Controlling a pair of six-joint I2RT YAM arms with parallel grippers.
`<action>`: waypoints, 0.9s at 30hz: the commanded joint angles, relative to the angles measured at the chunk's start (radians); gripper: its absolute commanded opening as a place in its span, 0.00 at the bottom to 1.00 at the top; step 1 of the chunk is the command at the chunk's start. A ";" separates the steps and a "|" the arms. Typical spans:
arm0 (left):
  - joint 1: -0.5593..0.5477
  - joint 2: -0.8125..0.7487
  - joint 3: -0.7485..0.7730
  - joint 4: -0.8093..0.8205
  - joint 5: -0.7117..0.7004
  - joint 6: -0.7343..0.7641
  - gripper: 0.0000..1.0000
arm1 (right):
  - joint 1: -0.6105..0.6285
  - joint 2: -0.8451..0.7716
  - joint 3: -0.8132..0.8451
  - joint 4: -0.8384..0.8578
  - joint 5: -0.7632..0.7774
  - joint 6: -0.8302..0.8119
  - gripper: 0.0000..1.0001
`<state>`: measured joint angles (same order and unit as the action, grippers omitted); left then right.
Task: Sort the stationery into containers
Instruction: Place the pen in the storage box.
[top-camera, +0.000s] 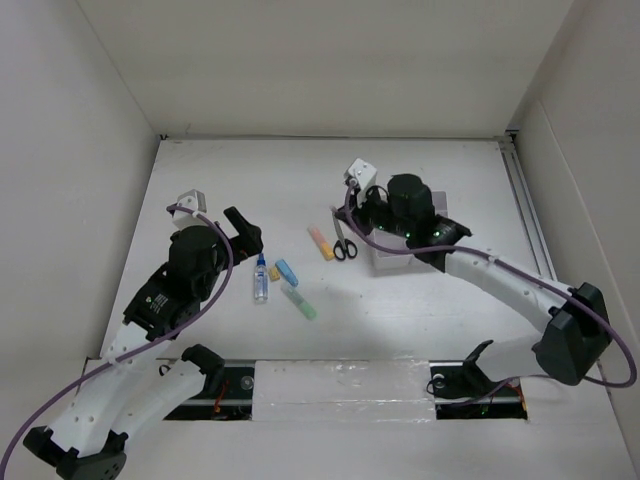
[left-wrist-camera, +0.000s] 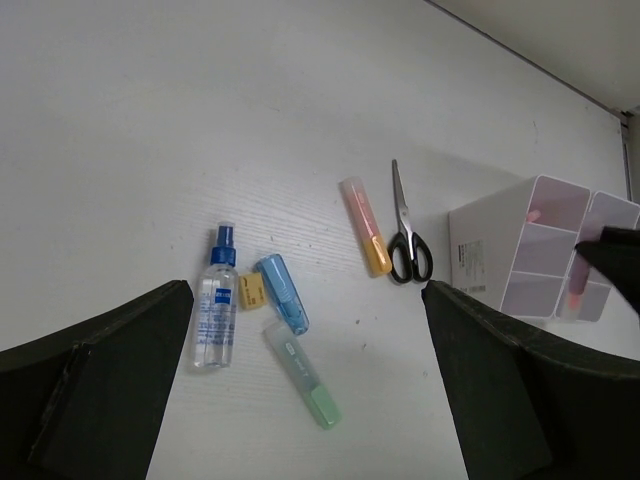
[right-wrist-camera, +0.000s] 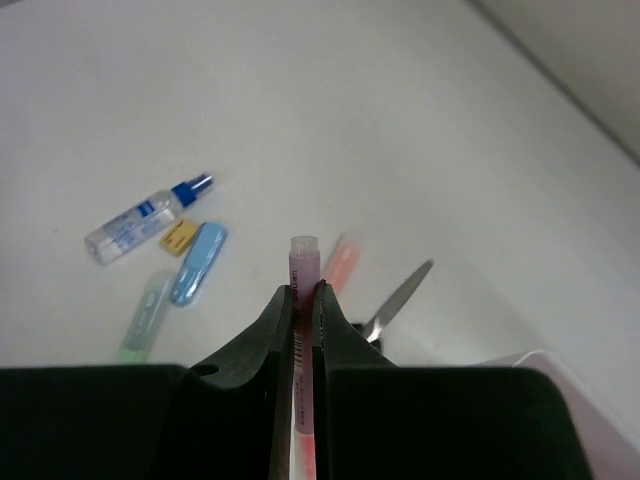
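Note:
My right gripper (right-wrist-camera: 302, 295) is shut on a thin pink pen (right-wrist-camera: 303, 262), held upright just left of the white compartment boxes (left-wrist-camera: 500, 245). On the table lie an orange marker (top-camera: 320, 243), black-handled scissors (top-camera: 343, 240), a blue marker (top-camera: 286, 272), a green marker (top-camera: 299, 301) and a clear bottle with a blue cap (top-camera: 261, 278). My left gripper (top-camera: 243, 232) is open and empty, just left of the bottle (left-wrist-camera: 217, 300). Another pink pen (left-wrist-camera: 577, 290) stands in a compartment.
A small yellow piece (left-wrist-camera: 251, 291) lies between the bottle and the blue marker (left-wrist-camera: 282, 293). White walls enclose the table on the left, back and right. A rail (top-camera: 525, 205) runs along the right edge.

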<state>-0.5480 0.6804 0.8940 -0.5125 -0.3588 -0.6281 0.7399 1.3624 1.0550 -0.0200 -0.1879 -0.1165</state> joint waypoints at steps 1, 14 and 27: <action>-0.001 -0.012 0.019 0.037 0.004 0.016 1.00 | -0.078 0.010 0.091 0.029 -0.209 -0.211 0.00; -0.001 -0.012 0.019 0.037 -0.016 0.025 1.00 | -0.474 0.309 0.514 -0.417 -0.735 -0.572 0.00; -0.001 0.007 0.019 0.037 -0.006 0.034 1.00 | -0.501 0.423 0.528 -0.517 -0.831 -0.673 0.00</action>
<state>-0.5480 0.6907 0.8940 -0.5125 -0.3595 -0.6117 0.2428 1.7920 1.5864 -0.5396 -0.9459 -0.7452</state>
